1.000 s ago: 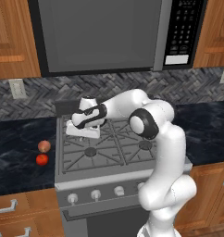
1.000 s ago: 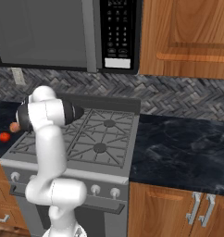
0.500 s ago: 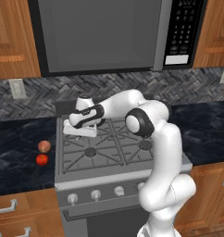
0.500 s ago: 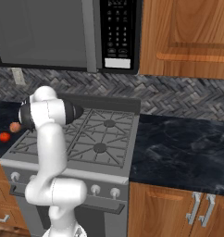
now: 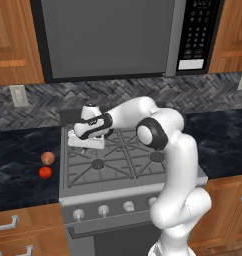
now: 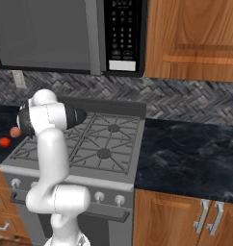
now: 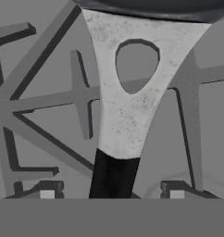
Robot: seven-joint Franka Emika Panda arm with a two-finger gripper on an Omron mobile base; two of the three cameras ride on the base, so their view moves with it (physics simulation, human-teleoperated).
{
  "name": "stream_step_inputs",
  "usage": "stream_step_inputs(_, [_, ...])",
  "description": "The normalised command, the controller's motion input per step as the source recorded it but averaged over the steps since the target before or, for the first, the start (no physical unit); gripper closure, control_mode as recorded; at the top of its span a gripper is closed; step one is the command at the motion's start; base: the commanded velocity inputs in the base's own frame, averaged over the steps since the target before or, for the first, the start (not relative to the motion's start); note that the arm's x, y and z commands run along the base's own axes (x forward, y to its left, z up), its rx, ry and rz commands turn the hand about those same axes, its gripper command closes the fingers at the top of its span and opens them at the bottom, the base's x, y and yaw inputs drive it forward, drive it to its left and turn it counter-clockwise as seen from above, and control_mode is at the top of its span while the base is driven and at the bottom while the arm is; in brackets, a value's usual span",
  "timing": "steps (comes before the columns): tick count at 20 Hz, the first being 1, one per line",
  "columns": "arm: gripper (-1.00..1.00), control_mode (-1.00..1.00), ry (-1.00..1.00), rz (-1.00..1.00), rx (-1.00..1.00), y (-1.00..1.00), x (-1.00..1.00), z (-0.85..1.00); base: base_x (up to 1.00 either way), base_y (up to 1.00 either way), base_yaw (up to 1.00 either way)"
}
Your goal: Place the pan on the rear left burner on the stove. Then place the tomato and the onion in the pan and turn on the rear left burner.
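Observation:
The hand view looks down on the pan's handle: a silvery bracket with a hole, then a dark grip running down between my fingertips. The pan's black rim crosses the top, over the grey grate. My gripper is open, its tips well apart on either side of the grip and touching nothing. In the left base view my gripper hovers low over the back left of the stove, hiding the rear left burner. The tomato and onion lie on the dark counter left of the stove.
Round silver knobs line the stove's front. A microwave hangs above the range. Black counter stretches to the right of the stove. From the right base view the tomato and onion sit past my arm.
The jaws were shut on the pan's handle and have now sprung apart, letting it go. The hand stays over the back left of the stove.

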Motion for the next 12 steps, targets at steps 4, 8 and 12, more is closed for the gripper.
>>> stream_step_inputs(4, [-1.00, -1.00, 0.00, 0.00, 0.00, 0.04, -0.12, 0.38, 0.00, 0.00, 0.00])
stream_step_inputs(8, [-1.00, -1.00, -0.03, 0.01, 0.00, 0.08, -0.09, 0.48, 0.00, 0.00, 0.00])
stream_step_inputs(12, [-1.00, -1.00, -0.02, 0.05, 0.00, 0.05, -0.19, 0.30, 0.00, 0.00, 0.00])
